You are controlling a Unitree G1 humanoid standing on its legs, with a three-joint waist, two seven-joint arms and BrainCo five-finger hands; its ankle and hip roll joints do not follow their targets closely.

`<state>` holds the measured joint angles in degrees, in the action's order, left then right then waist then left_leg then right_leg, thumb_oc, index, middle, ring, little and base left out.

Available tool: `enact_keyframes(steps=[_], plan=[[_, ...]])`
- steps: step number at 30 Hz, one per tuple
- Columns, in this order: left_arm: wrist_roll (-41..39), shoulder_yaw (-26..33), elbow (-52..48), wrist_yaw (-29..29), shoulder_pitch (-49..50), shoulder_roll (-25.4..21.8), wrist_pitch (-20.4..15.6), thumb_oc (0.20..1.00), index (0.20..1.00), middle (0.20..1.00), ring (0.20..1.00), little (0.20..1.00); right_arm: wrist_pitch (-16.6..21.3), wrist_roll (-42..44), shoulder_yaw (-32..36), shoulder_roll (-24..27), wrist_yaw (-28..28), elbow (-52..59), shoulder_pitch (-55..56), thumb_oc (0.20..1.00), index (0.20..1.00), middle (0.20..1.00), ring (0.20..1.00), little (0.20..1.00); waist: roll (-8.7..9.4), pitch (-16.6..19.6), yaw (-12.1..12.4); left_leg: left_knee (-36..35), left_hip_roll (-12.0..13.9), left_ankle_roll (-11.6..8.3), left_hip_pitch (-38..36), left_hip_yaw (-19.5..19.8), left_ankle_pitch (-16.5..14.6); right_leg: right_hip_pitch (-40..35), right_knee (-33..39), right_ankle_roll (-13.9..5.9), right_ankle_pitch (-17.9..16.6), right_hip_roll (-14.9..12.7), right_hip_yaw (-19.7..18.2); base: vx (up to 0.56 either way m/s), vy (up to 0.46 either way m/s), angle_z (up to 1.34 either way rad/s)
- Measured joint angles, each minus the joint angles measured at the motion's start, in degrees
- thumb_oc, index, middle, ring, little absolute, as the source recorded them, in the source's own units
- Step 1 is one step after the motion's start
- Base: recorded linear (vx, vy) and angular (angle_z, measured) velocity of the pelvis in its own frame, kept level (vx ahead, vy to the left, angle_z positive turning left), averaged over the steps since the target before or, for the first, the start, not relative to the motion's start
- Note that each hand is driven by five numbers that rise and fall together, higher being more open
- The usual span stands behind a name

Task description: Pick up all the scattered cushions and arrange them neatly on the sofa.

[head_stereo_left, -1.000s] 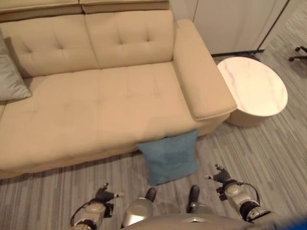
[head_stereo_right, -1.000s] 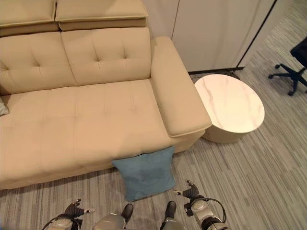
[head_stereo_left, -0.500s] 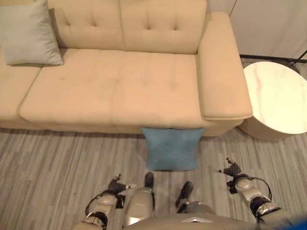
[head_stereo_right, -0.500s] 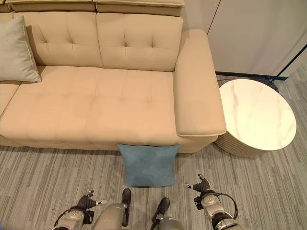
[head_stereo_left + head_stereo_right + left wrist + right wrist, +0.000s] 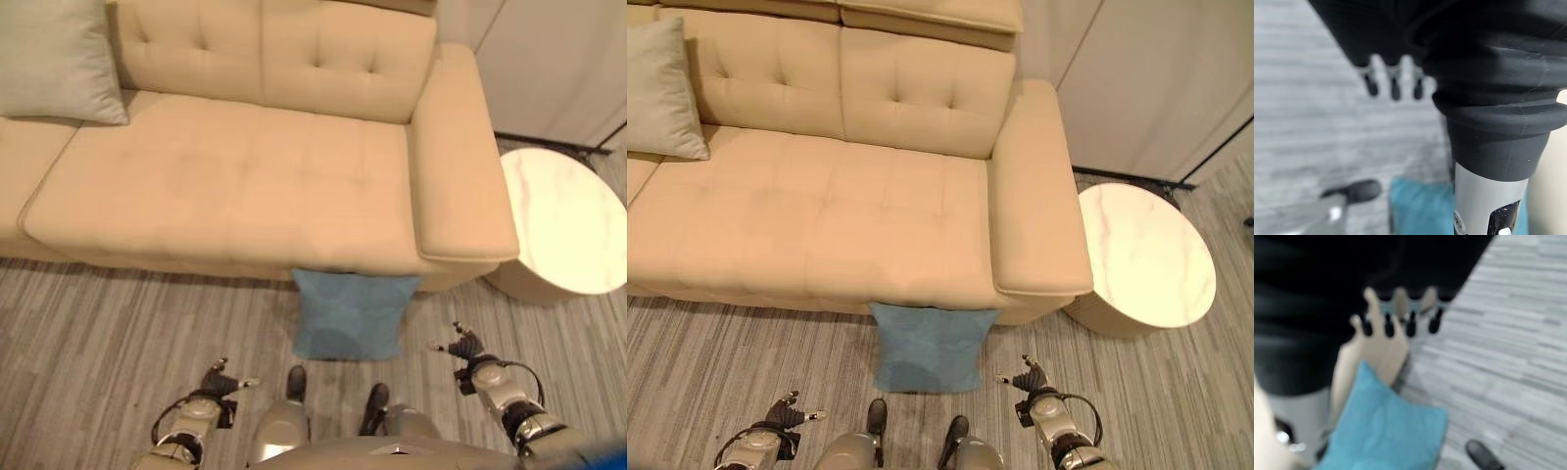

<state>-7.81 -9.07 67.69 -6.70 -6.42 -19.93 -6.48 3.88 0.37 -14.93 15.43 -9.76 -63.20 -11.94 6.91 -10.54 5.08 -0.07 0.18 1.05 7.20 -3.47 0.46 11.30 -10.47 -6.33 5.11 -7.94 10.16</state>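
Observation:
A blue cushion (image 5: 349,314) leans upright on the floor against the front of the beige sofa (image 5: 235,186), below its right seat. A pale grey-green cushion (image 5: 54,61) stands against the sofa's back at the left. My left hand (image 5: 221,381) hangs low at the lower left, fingers straight and holding nothing. My right hand (image 5: 464,349) hangs at the lower right, a little right of the blue cushion, fingers spread and holding nothing. The blue cushion (image 5: 1383,431) also shows in the right wrist view, and as a blue patch (image 5: 1420,205) in the left wrist view.
A round white marble-topped side table (image 5: 563,220) stands on the floor right of the sofa's right armrest (image 5: 458,166). Grey striped carpet (image 5: 108,323) covers the floor in front. White cabinet doors (image 5: 1136,78) rise behind the table.
The camera has swung, so the whole scene shifted. Both hands stay low at my sides and the blue cushion keeps its place against the sofa front.

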Motion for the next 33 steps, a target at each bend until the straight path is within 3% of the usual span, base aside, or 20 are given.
enact_keyframes(steps=[1,2,6,10,14,18,20,21,26,33], plan=[[0.0,-0.02,-0.04,-0.01,0.08,0.0,-0.02,1.0,1.0,1.0,1.0,1.0,0.05,0.0,0.0,0.0,0.0,-0.01,0.01,1.0,1.0,1.0,1.0,1.0,0.16,-0.14,0.31,0.12,-0.15,0.0,0.09,0.0,-0.01,-0.53,1.5,1.19,-0.25,-0.04,0.09,0.01,-0.096,0.04],[-0.03,-0.04,0.02,-0.02,0.02,0.83,-0.11,1.0,1.0,1.0,1.0,1.0,0.3,0.03,0.06,0.39,-0.1,0.06,-0.63,1.0,1.0,1.0,1.0,1.0,-0.9,-1.03,0.23,0.34,0.14,-0.4,0.63,1.06,0.31,-2.24,4.7,1.69,-1.57,1.02,0.79,0.01,-0.113,0.17],[-0.63,-0.01,-1.44,-0.36,-0.4,1.47,-0.66,1.0,1.0,1.0,1.0,1.0,0.26,0.03,-0.44,0.52,-0.07,-0.05,-1.22,1.0,1.0,1.0,1.0,1.0,-2.58,-2.25,0.5,0.34,1.15,-1.56,3.62,3.48,1.47,-3.48,10.5,2.53,-4.55,2.52,3.53,-0.01,-0.101,0.27],[-2.89,-0.14,-5.23,-0.9,-0.39,1.5,-1.06,1.0,1.0,1.0,1.0,1.0,0.52,0.36,-0.32,1.27,-0.7,1.54,-1.42,1.0,1.0,1.0,1.0,1.0,-2.89,-3.25,0.48,0.33,1.94,-2.43,5.0,4.98,1.96,-3.66,12.46,3.17,-5.21,3.61,5.22,-0.08,-0.075,0.2],[-7.81,-0.97,-12.48,-2.67,-4.76,1.37,-2.87,1.0,1.0,1.0,1.0,1.0,1.39,2.68,1.0,3.29,-2.15,7.42,-5.05,1.0,1.0,1.0,1.0,1.0,-3.34,-7.38,0.49,2.66,2.68,-3.34,10.72,5.51,2.68,2.93,8.16,3.89,-5.0,3.87,5.9,-0.13,-0.023,-0.01],[-12.69,-1.77,-17.0,-5.01,-12.36,1.04,-4.97,1.0,1.0,1.0,1.0,1.0,1.97,3.96,2.09,3.87,-5.1,10.63,-12.22,1.0,1.0,1.0,1.0,1.0,-2.96,-11.41,-1.01,6.54,2.35,-3.55,17.98,4.99,2.61,13.7,-2.71,4.51,-1.63,1.77,5.45,-0.09,0.011,-0.08],[-15.94,-2.91,-17.37,-7.17,-22.21,-1.52,-5.89,1.0,1.0,1.0,1.0,1.0,2.07,5.07,3.7,4.47,-8.4,11.87,-22.03,1.0,1.0,1.0,1.0,1.0,-2.0,-14.83,-2.15,12.83,1.58,-3.16,28.48,3.49,1.64,26.44,-12.63,5.21,0.64,-0.25,3.17,-0.11,0.034,-0.14],[-16.48,-3.14,-17.38,-7.59,-24.33,-1.85,-6.2,1.0,1.0,1.0,1.0,1.0,2.08,5.23,3.63,4.68,-8.98,12.16,-24.42,1.0,1.0,1.0,1.0,1.0,-2.0,-15.72,-2.64,14.29,1.61,-3.14,30.25,3.35,1.46,28.24,-13.74,5.22,0.64,-0.35,2.9,-0.13,0.033,-0.13],[-18.14,-5.15,-17.22,-9.9,-35.12,-3.43,-7.0,1.0,1.0,1.0,1.0,1.0,2.34,7.67,4.12,7.73,-12.09,12.32,-35.04,1.0,1.0,1.0,1.0,1.0,-1.82,-18.59,-4.16,22.42,2.11,-2.8,43.01,2.65,-0.06,40.49,-20.06,6.25,0.89,-0.78,1.81,-0.03,0.029,-0.08],[-20.19,-7.23,-17.41,-12.37,-41.39,-3.5,-7.99,1.0,1.0,1.0,1.0,1.0,4.04,13.45,5.59,8.27,-15.42,12.87,-37.9,1.0,1.0,1.0,1.0,1.0,-1.64,-18.65,-6.68,31.84,2.63,-1.98,56.22,1.53,-2.95,53.38,-26.47,7.73,1.51,-1.18,0.23,0.03,0.034,-0.08]])
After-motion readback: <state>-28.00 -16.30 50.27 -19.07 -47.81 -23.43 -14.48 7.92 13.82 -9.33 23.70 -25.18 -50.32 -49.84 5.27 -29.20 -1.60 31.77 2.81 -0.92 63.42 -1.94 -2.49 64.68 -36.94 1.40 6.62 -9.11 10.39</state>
